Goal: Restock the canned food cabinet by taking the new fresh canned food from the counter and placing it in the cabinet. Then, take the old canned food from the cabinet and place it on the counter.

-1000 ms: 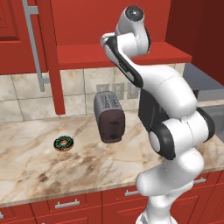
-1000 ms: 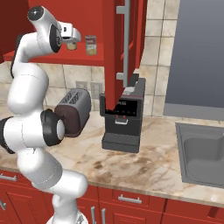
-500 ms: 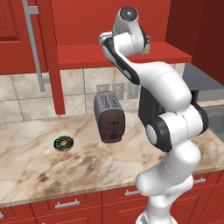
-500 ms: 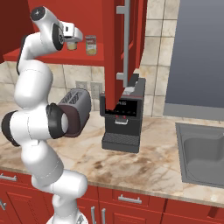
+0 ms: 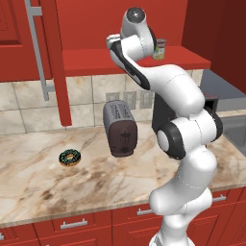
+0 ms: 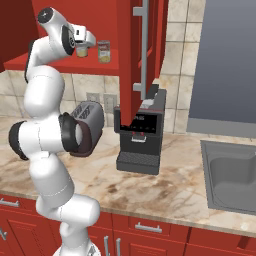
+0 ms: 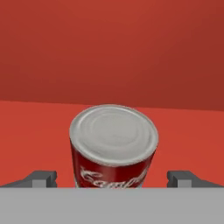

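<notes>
1. A beige square-tiled backsplash wall [image 5: 91,93] rises behind everything, carrying pale wall sockets [image 5: 129,98].
2. A dark, glossy slot toaster [image 5: 120,128] stands just below the sockets.
3. A small dark-iced ring doughnut [image 5: 70,157] lies to the left of the toaster, well apart from it.
4. A black boxy coffee machine [image 6: 141,135] stands right of the toaster.
5. A grey sunken steel sink [image 6: 231,176] lies further right.
6. Glossy red drawer fronts with short grey handles [image 5: 74,224] run below.
</notes>
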Controlling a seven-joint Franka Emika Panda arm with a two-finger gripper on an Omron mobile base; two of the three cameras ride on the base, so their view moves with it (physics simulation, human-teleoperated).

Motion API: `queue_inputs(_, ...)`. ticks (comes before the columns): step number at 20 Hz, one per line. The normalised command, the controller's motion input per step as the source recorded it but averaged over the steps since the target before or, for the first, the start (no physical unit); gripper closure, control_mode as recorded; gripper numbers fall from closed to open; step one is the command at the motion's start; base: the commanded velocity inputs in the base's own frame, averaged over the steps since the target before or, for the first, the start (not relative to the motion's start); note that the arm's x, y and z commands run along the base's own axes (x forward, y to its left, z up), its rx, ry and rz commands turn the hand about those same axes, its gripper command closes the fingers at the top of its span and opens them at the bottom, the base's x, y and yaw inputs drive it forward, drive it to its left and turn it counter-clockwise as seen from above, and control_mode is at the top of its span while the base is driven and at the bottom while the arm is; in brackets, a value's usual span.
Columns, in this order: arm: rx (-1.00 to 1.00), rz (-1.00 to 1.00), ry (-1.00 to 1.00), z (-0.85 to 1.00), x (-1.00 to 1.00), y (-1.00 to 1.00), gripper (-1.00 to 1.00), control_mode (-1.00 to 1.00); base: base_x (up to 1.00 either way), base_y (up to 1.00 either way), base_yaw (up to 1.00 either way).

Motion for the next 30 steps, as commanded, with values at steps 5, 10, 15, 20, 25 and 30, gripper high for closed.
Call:
queue_inputs(5,0.00,-0.01,-0.02,-0.01,0.15,0.00,-1.00,-1.00,0.00,0.00,0.00)
queue_inputs(10,0.00,-0.01,-0.01,0.00,0.09,0.00,1.00,-1.00,0.00,0.00,0.00)
queue_inputs(15,0.00,0.00,0.00,0.00,-0.02,0.00,1.00,-1.00,0.00,0.00,0.00)
queue_inputs(20,0.00,0.08,-0.12,0.03,-0.83,0.00,1.00,-1.00,0.00,0.00,0.00)
queue_inputs(25,0.00,0.18,-0.24,0.09,-1.00,0.00,1.00,-1.00,0.00,0.00,0.00)
queue_inputs(30,0.00,0.31,-0.06,0.12,-1.00,-0.06,1.00,-1.00,0.00,0.00,0.00)
